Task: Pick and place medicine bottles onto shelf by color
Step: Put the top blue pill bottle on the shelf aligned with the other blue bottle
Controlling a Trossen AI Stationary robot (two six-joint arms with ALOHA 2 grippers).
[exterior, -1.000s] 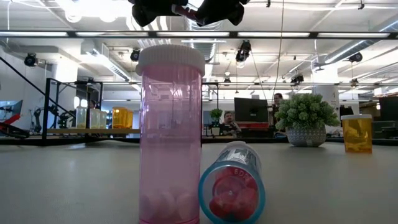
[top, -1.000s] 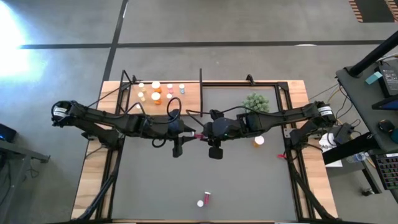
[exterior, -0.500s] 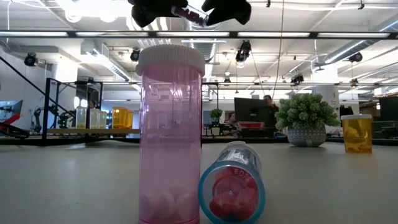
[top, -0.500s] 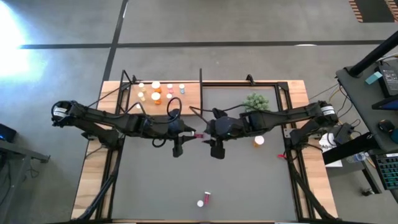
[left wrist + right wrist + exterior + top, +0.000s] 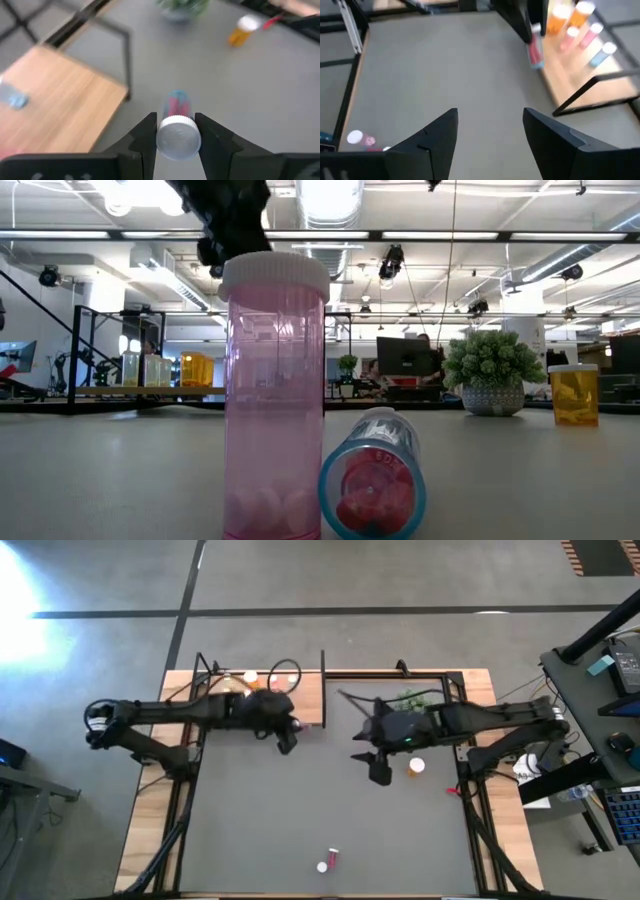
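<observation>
While the left end effector (image 5: pixel 175 137) pinched a pink-red medicine bottle (image 5: pixel 176 126) just beside the shelf (image 5: pixel 262 700) edge, the right end effector (image 5: pixel 487 140) hung with fingers spread above the grey worktop (image 5: pixel 300 820), near an orange bottle (image 5: pixel 416 766).

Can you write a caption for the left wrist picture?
Left hand grips a pink-red bottle beside the wooden shelf.
</observation>
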